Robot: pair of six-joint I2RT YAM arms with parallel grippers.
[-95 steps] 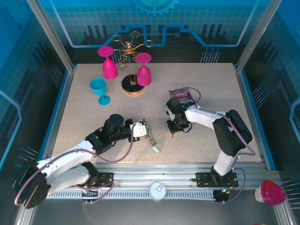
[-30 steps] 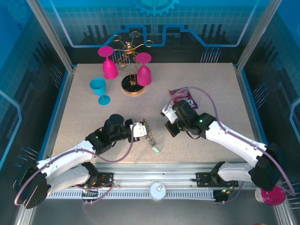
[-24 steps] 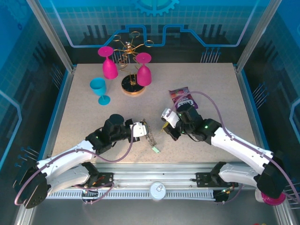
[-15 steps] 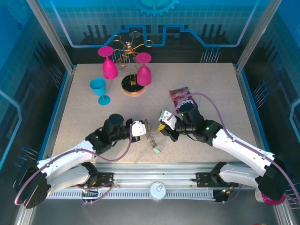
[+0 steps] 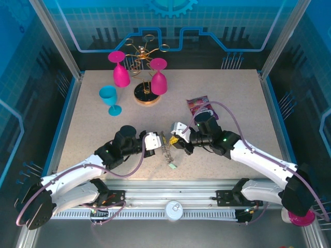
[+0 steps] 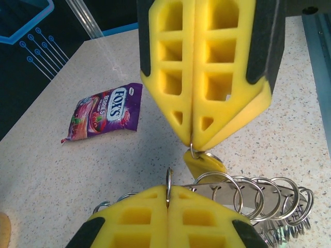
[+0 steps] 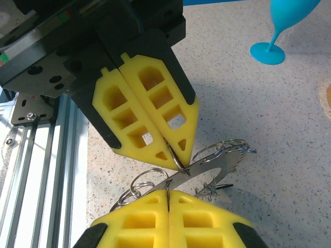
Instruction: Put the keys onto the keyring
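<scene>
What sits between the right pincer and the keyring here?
In the left wrist view, a yellow key tag hangs from the shut right pincer, directly over the keyring's wire loops.

left claw (image 5: pixel 161 140), right claw (image 5: pixel 172 140) at keyring (image 5: pixel 166 152)

The table (image 5: pixel 232 88) is a speckled beige slab with a blue border, and a metal rail runs along its near edge. At the back left a gold wire rack (image 5: pixel 144 94) stands on its round base. Two pink goblets (image 5: pixel 120 75) sit bowl-down on either side of it, the right one just beside the base. Whether they rest on the surface or hang from the wire cannot be told. A blue goblet (image 5: pixel 110 98) stands upright in front of the left pink one. A purple candy bag (image 6: pixel 103 111) lies flat right of centre. A pale green tag hangs from the held keyring.
</scene>
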